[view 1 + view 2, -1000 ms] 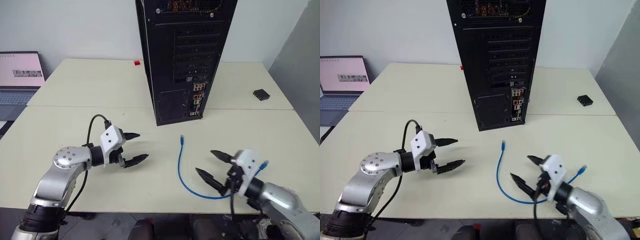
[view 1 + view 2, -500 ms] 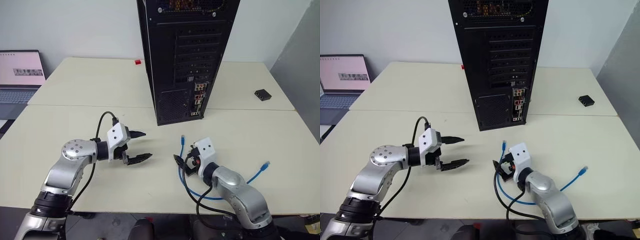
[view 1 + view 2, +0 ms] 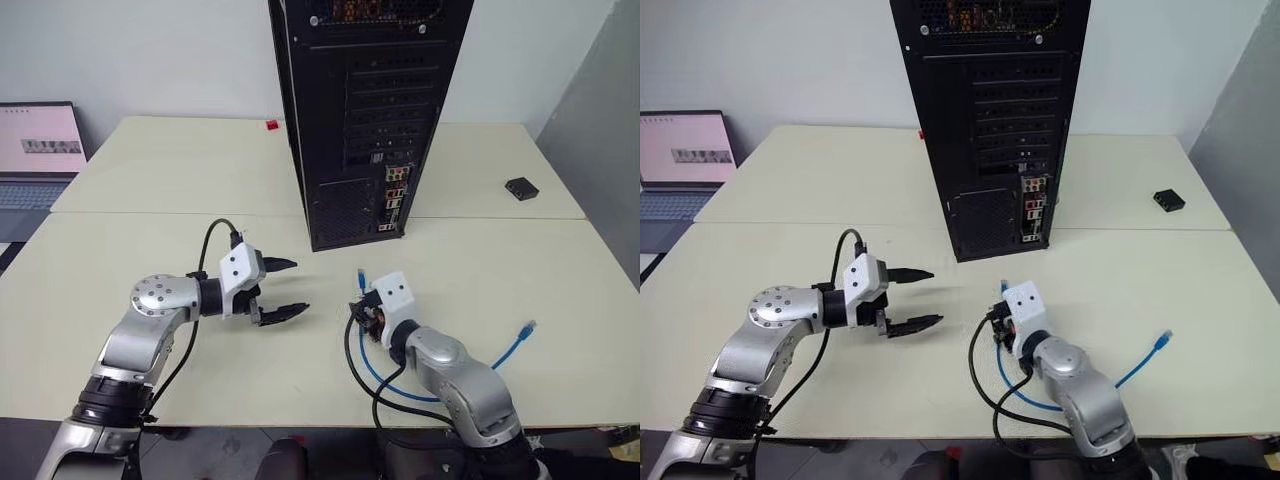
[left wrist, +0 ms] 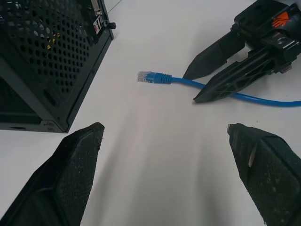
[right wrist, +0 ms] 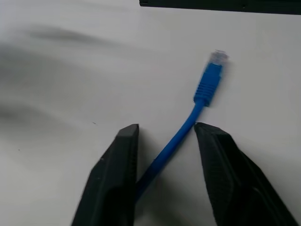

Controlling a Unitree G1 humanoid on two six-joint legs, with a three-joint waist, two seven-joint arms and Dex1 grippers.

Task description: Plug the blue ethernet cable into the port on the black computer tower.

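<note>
The right end effector (image 5: pixel 164 141) sits low on the cream worktop (image 3: pixel 150 250), its two black fingers (image 5: pixel 115 174) narrowed either side of the blue ethernet cable (image 5: pixel 181 134) just behind the plug; whether they actually pinch it, I cannot tell. The cable's plug lies on the worktop a little in front of the black computer tower (image 3: pixel 370 120), whose port (image 3: pixel 394 205) sits low on its rear panel. The left end effector (image 3: pixel 285 288) hovers nearby, fingers spread wide apart, holding nothing.

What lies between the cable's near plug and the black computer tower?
Only bare cream tabletop: in the left wrist view nothing sits between the thin blue ethernet cable's plug and the black perforated metal computer tower.
</note>
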